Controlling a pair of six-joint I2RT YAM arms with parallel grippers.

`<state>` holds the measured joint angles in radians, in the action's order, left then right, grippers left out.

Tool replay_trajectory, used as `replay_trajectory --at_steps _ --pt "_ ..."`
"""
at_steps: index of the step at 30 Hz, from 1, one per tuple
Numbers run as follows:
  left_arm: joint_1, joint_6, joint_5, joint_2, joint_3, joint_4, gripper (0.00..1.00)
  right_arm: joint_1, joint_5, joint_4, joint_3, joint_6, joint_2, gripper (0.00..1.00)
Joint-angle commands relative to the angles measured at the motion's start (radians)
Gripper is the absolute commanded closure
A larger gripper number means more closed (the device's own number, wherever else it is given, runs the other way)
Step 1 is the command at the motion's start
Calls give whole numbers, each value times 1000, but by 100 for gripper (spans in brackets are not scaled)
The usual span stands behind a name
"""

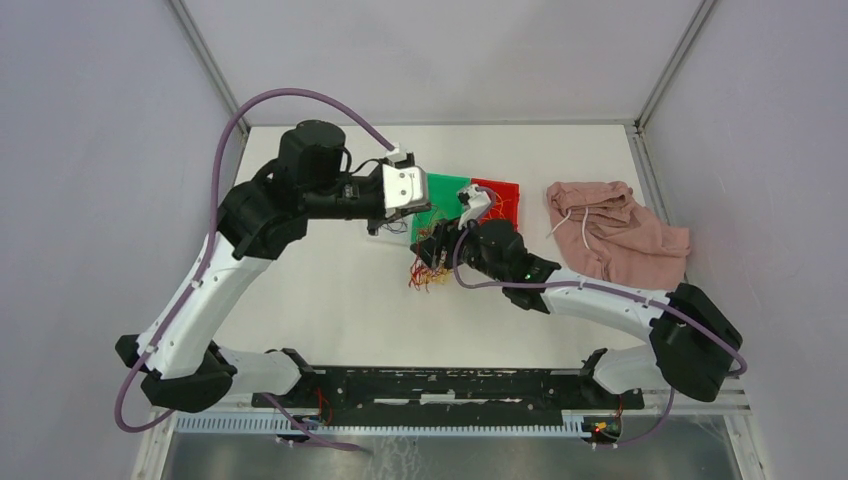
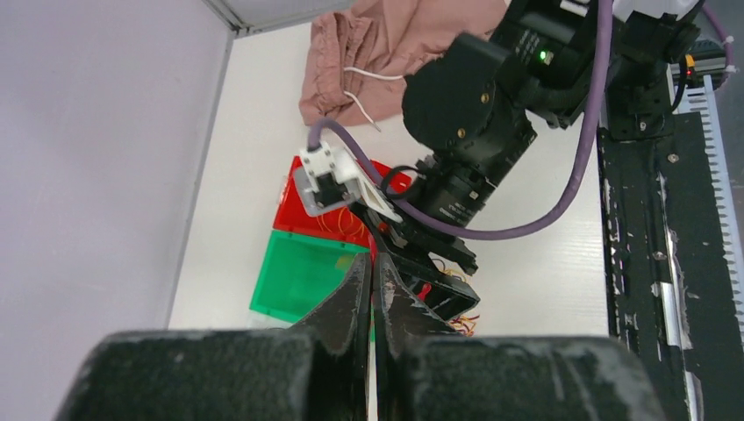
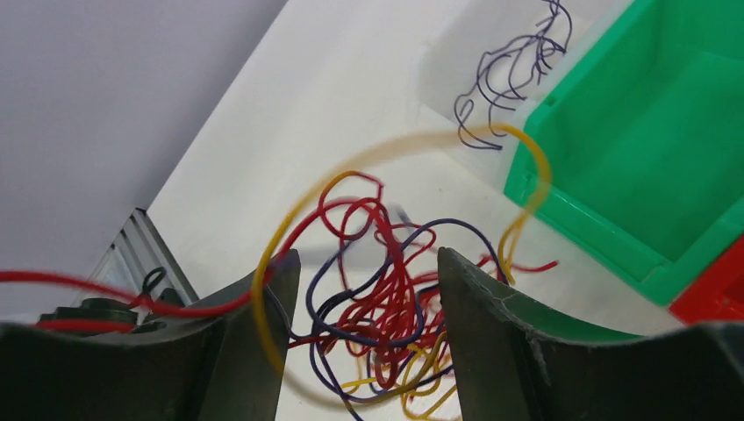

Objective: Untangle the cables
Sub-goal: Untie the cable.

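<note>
My right tool [image 3: 367,263] hangs low over the counter [image 1: 330,310] with its two fingers spread, one on each side of the clump of cables [image 3: 386,324]. The clump is red, dark purple and yellow wires knotted together, lying on the counter just in front of the bins. Nothing is pinched in my right tool yet. A yellow wire [image 3: 439,139] arcs up out of the clump and crosses one of my fingers, and a red one trails off to the side, so the bundle is loose rather than a tight ball.

Just beyond the clump sits the green bin [image 3: 632,175]. The red bin [image 3: 715,294] touches it on one side. On the other side is what looks like a pale see-through tray [image 3: 439,83], where a few dark purple wires [image 3: 513,61] lie apart from the rest. My left tool [image 2: 371,272] is raised near the green bin's edge with its fingers pressed together, and I can make out a red wire between them. Farthest off, the pink cloth [image 1: 610,230] lies crumpled, well apart from the work.

I judge this to be the picking step: taking one wire out of the tangle so it can go with its own colour. The next move calls for closing on a single strand, not the whole mass, then lifting slowly so the others slide free. The yellow loop over my finger could drag the clump along, so I should watch it.
</note>
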<state>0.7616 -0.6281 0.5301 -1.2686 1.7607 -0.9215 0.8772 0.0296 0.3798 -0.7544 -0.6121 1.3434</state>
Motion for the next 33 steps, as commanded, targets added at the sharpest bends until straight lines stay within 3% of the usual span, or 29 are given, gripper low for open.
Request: replay_trajectory --at_steps 1,17,24,29,33 --pt "6 -19 32 -9 99 27 97 6 41 7 34 16 29 35" --pt "7 -92 -87 26 201 235 97 6 55 25 144 2 91 37" --pt "6 -122 -140 62 186 448 97 17 18 47 159 -20 130 37" --pt "7 -166 -186 86 179 640 97 25 1 49 186 -26 104 37" --pt "8 -185 -187 80 216 627 97 25 -26 -9 182 -16 8 37"
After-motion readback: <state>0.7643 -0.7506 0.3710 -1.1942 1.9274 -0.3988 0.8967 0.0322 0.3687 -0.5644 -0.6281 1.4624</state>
